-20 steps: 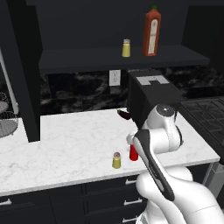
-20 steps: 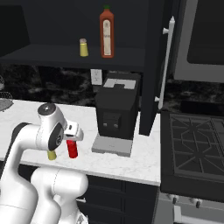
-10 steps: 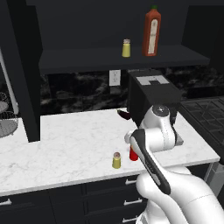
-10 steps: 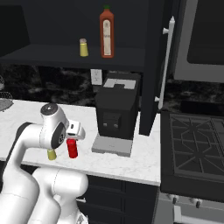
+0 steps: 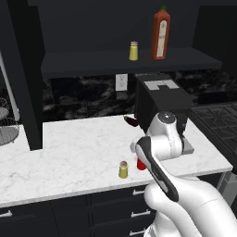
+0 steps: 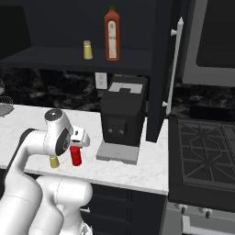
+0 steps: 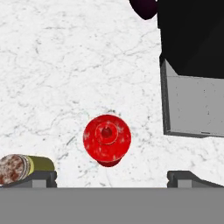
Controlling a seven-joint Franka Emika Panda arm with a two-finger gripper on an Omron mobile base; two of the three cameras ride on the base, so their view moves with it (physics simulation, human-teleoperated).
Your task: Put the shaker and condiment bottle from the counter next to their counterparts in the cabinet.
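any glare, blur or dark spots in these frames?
Left base view: sharp, no glare; cabinet interior nearly black. Right base view: same, arm partly hides the condiment bottle. Hand view: crisp top-down, shaker cut off at the bottom.

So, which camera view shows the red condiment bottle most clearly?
The hand view: the condiment bottle is seen whole from above, standing on the counter. In the right base view the arm covers its top; in the left base view only a red sliver shows.
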